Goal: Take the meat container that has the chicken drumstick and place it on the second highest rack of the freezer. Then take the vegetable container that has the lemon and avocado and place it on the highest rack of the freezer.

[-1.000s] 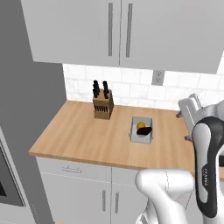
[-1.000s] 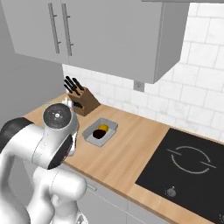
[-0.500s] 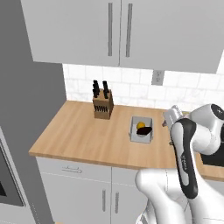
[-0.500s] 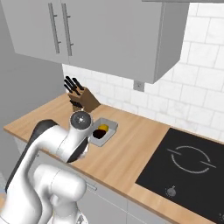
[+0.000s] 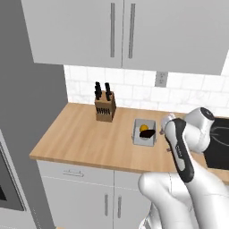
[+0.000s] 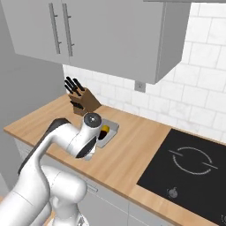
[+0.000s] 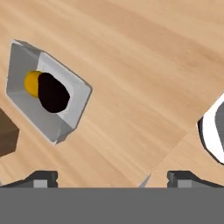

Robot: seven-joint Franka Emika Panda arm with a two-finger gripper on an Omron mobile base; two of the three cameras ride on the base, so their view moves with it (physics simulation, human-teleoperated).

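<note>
Two fruits in grey container [image 7: 65, 114], knife block [image 5: 104, 107] behind, hob [image 6: 190, 170] rightward

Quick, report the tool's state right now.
Tool: open, holding nothing, above the counter beside the vegetable container.

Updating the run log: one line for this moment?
gripper: open, empty | above counter | vegetable container: on counter, holds lemon, avocado | untouched
</note>
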